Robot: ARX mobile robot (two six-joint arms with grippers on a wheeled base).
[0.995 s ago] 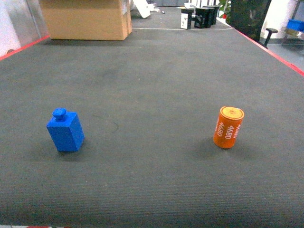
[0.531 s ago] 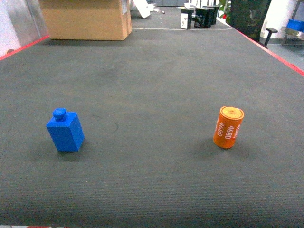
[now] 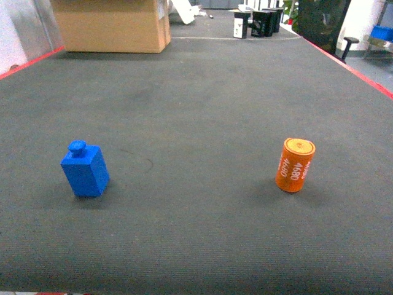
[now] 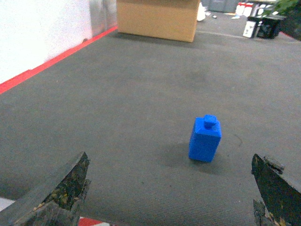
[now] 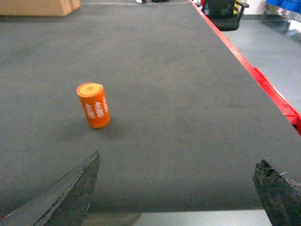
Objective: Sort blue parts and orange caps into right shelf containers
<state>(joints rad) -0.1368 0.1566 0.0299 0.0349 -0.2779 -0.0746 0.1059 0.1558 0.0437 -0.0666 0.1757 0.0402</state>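
Standing upright on the dark counter (image 3: 202, 92), we see the blue part (image 3: 85, 169) at left and the orange cap (image 3: 295, 165) well apart at right; left gripper (image 4: 169, 188) and right gripper (image 5: 176, 188) are both spread, touching nothing.

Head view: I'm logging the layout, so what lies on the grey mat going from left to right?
Blue part → orange cap. Both stand upright on the mat, well apart, with nothing between them.
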